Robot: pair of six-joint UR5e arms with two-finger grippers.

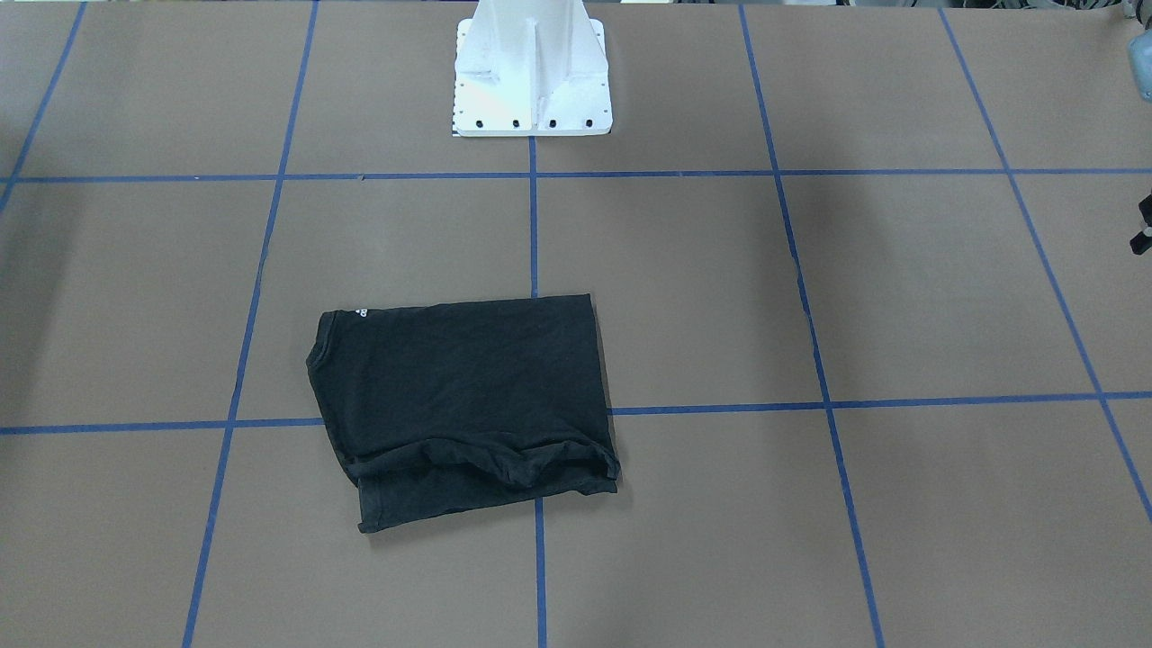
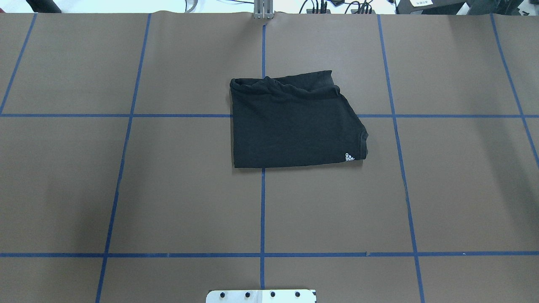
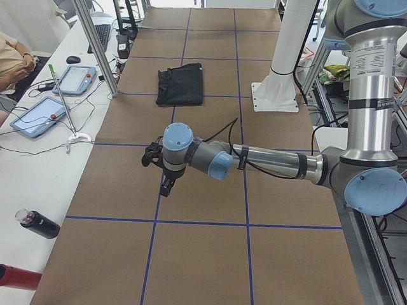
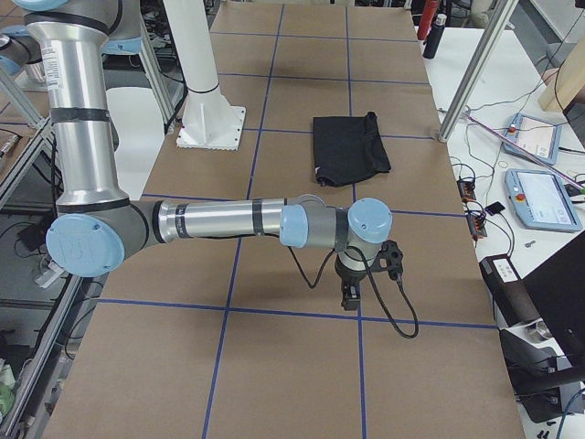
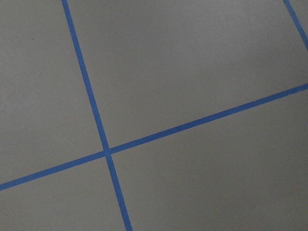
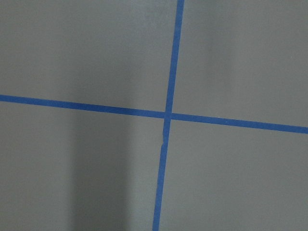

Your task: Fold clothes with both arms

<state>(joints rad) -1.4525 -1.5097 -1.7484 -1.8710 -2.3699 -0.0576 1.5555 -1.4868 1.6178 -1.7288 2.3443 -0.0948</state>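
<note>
Near the middle of the bench [image 2: 126, 189], a black T-shirt [image 2: 290, 126] lies folded into a rough rectangle. Both the left arm [image 3: 273, 162] and right arm [image 4: 219, 219] hang well apart from it, and I cannot tell whether their jaws are released or clenched. Folding looks about done; the next move may be to tidy the bunched edge.

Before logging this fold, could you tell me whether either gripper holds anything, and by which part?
Nothing is held: the T-shirt lies folded on the table, well apart from the left gripper and the right gripper.
</note>
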